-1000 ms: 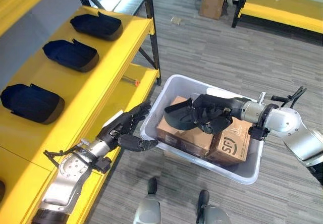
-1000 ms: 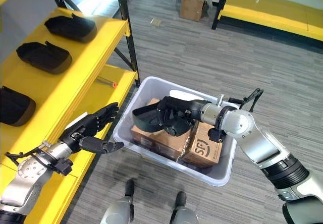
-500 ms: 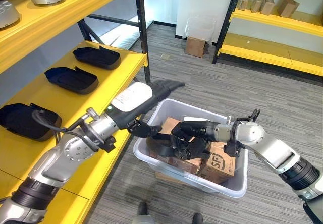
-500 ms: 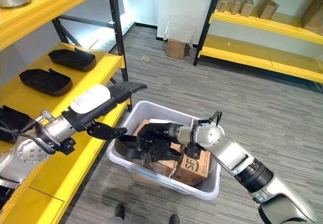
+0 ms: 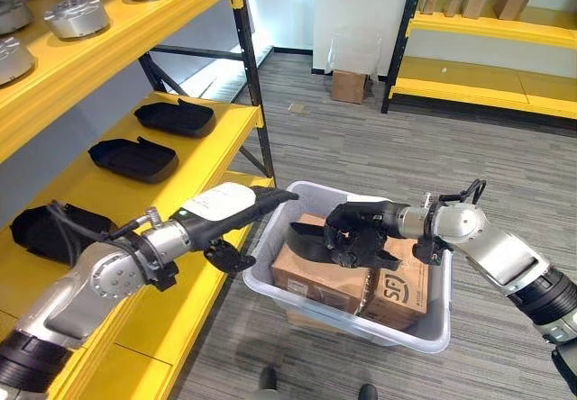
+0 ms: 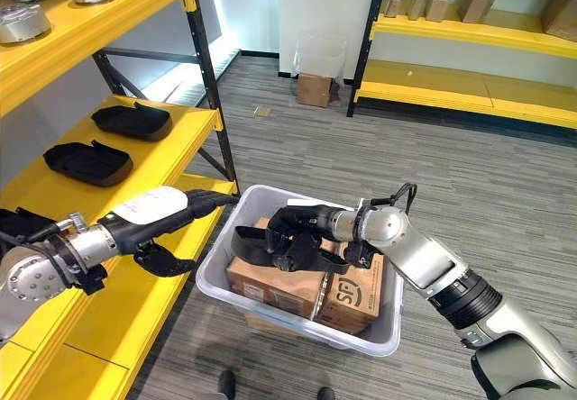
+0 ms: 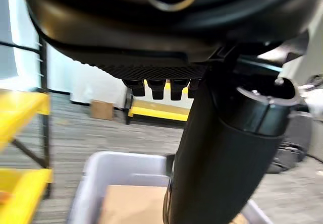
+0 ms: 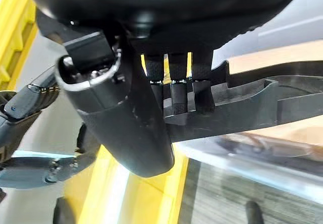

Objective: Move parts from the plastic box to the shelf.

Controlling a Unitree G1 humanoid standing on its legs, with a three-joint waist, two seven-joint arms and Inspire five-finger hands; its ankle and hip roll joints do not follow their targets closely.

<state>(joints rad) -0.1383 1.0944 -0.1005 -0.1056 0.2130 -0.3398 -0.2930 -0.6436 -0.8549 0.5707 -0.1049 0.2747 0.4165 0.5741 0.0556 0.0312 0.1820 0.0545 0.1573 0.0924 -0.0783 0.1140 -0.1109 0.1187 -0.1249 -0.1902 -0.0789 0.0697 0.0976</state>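
over the plastic box point(image 5: 424, 328), a black tray part point(image 5: 311, 240) is clasped by the right hand point(image 5: 361, 233); the straight-fingered left hand point(image 5: 243, 209) holds nothing; the part could be snagged on the box rim.

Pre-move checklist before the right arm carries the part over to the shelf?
1. Right robot hand curled round the black part: ok.
2. Part lifted above the cardboard boxes in the plastic box: cannot tell, it sits low over them.
3. Left robot hand open, holding nothing: ok.
4. Left robot hand out of the path to the shelf: not ok, it reaches between box and shelf.
5. Bare shelf space beside the black parts already placed: ok.
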